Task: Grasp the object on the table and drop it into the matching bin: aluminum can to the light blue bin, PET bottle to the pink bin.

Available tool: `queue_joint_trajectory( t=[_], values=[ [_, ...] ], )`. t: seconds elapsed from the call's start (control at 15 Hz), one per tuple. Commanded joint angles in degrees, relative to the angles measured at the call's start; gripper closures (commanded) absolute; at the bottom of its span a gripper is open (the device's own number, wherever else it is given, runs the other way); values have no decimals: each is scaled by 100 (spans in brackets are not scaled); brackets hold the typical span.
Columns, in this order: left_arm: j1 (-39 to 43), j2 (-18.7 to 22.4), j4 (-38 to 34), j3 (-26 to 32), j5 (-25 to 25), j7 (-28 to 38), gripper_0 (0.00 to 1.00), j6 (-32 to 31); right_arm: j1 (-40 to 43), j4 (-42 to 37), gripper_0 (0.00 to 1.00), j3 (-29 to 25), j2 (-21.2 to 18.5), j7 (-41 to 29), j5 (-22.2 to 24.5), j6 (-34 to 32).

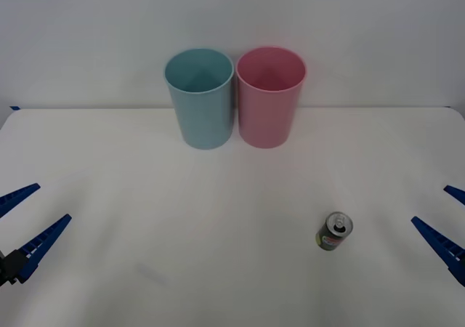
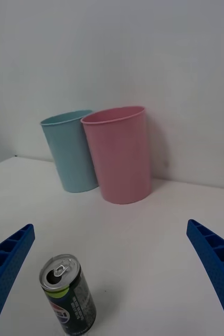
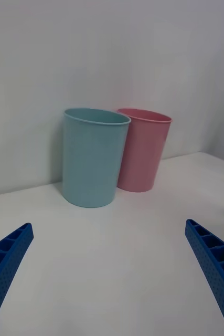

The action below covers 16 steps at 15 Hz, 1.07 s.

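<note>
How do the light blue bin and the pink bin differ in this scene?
Colour: the light blue bin is blue-teal, the pink bin is pink. Place: in the front view the light blue bin stands on the robot's left of the pink bin. The aluminum can stands nearer the pink bin than the light blue bin. Both are tall, tapered, upright, open-topped and side by side at the table's far edge.

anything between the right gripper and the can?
Nothing: in the front view only bare white table lies between the open right gripper and the upright can. The right wrist view agrees, with the can near one finger.
</note>
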Motion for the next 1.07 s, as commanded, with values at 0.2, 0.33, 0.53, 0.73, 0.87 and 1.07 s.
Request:
queue_joint_trajectory(
  t=[0.2,0.33,0.53,0.73,0.87,1.07],
  values=[
    [0,0,-1,0,0,0,0,0,40,435,0,148,-334,127,83,-203],
    [0,0,-1,0,0,0,0,0,5,637,0,183,-466,188,189,-396],
    [0,0,-1,0,0,0,0,0,-39,778,0,210,-492,285,479,-563],
    [0,0,-1,0,0,0,0,0,-39,796,0,289,-492,408,672,-563],
    [0,0,-1,0,0,0,0,0,-57,796,0,403,-492,514,716,-563],
    [0,0,-1,0,0,0,0,0,-110,901,0,605,-492,698,778,-546]
  ],
)
